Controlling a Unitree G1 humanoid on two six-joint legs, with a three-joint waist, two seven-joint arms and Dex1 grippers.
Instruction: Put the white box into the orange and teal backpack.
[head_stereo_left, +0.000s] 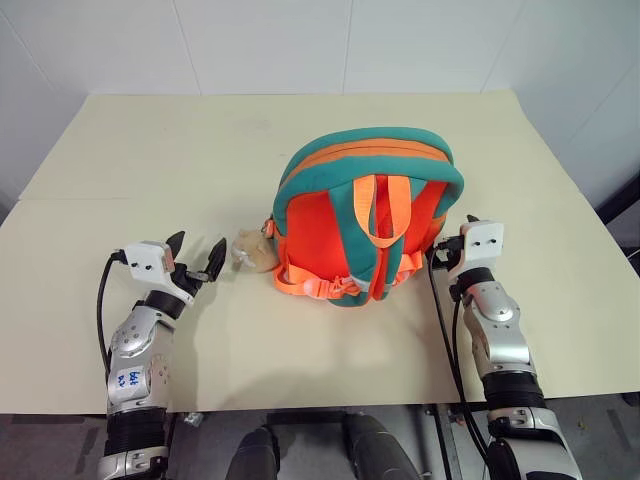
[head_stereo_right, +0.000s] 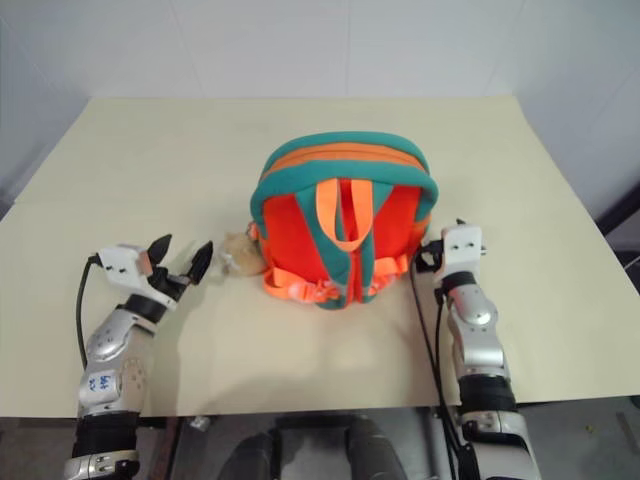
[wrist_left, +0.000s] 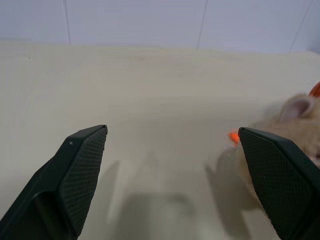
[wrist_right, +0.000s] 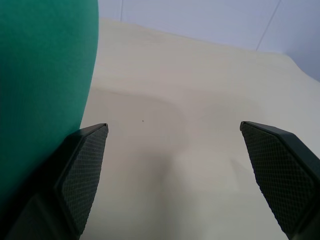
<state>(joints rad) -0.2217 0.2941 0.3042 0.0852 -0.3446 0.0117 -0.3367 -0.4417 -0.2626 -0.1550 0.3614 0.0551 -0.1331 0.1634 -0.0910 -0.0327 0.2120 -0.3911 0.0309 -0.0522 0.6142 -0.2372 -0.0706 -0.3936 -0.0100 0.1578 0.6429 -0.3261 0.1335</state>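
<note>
Two grippers are flanking the backpack (head_stereo_left: 368, 215), which is standing at centre frame on the table (head_stereo_left: 150, 150), strap side facing the camera. The left gripper (head_stereo_left: 196, 254) is hovering at lower left with its jaws spread wide and nothing between them; its inner finger (wrist_left: 277, 182) is sitting just beside the cat charm (head_stereo_left: 254, 251) hanging at the pack's left side. The right gripper (wrist_right: 175, 170) is standing at the pack's right edge, jaws likewise wide apart and empty, with teal fabric just beside one finger (wrist_right: 82, 175).

The white box is not lying anywhere on the visible table, so its place cannot be stated; whether it is inside the pack cannot be told either.

Judgement: the insertion step is either done or not begun. The next move is calling for confirming the box's whereabouts before either arm is committing to a grasp.
</note>
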